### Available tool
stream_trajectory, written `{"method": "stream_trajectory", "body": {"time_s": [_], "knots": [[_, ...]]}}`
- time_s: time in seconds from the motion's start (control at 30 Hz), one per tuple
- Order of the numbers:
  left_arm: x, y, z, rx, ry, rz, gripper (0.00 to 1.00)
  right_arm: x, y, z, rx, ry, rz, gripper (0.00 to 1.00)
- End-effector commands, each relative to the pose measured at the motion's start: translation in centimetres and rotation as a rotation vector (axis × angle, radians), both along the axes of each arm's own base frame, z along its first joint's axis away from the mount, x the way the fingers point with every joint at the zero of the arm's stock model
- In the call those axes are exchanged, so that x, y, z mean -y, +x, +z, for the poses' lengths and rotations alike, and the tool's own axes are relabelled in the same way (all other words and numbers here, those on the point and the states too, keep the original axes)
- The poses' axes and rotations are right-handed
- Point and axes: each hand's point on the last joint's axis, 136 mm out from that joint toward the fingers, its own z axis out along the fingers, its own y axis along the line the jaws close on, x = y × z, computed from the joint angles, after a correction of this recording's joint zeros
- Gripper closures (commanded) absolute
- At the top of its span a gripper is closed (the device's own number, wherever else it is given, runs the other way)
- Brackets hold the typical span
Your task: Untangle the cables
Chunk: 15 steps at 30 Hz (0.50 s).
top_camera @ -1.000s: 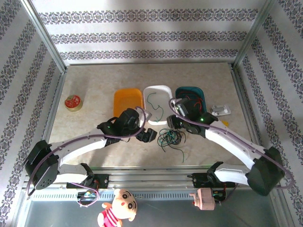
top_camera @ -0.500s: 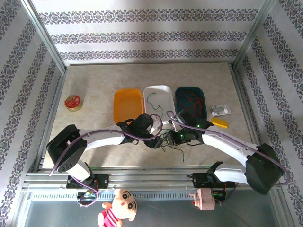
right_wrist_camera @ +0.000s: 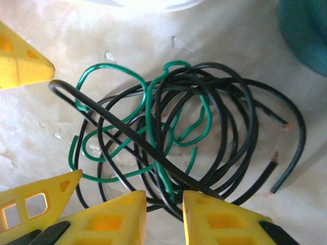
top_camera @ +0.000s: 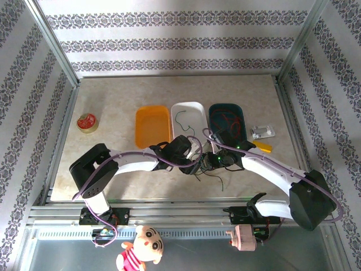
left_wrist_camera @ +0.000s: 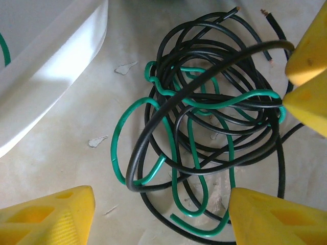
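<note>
A tangle of black and green cables (top_camera: 204,168) lies on the table in front of the trays. In the left wrist view the cables (left_wrist_camera: 204,127) sit between my left gripper's (left_wrist_camera: 161,219) wide-apart yellow fingers, which stand open and touch nothing. My left gripper (top_camera: 189,165) is at the tangle's left side. My right gripper (top_camera: 210,162) is at its right side. In the right wrist view the right gripper (right_wrist_camera: 164,209) is narrowed on a green strand and black strands of the cables (right_wrist_camera: 173,138). One thick black loop rises off the table.
Behind the tangle stand an orange tray (top_camera: 152,127), a white tray (top_camera: 194,107) holding a green cable (top_camera: 181,120), and a teal tray (top_camera: 216,108) with red cables (top_camera: 229,121). A tape roll (top_camera: 87,122) lies far left, and a small packet (top_camera: 263,131) and a yellow piece (top_camera: 262,147) right.
Both arms have swung inward and down onto the tangle. The right gripper's jaws have narrowed around strands. The left gripper's jaws have come a little closer together.
</note>
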Motion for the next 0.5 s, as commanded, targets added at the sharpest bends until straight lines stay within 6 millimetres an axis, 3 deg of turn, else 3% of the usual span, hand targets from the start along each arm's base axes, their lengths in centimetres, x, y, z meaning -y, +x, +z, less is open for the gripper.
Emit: {"method": "stream_trajectory", "body": {"time_s": [0.0,0.3,0.47], "knots": [[1.4,0.8,1.0,0.048,-0.029,-0.002,0.32,0.5,0.6,-0.5,0.005,-0.025,-0.028,0.74],[2.4,0.9,0.3,0.040,-0.052,-0.025,0.35,-0.3,1.3,-2.1,-0.022,-0.031,-0.031,0.75],[2.7,0.9,-0.3,0.034,-0.053,-0.035,0.43,-1.1,1.0,-2.2,-0.040,0.006,-0.013,0.91]]}}
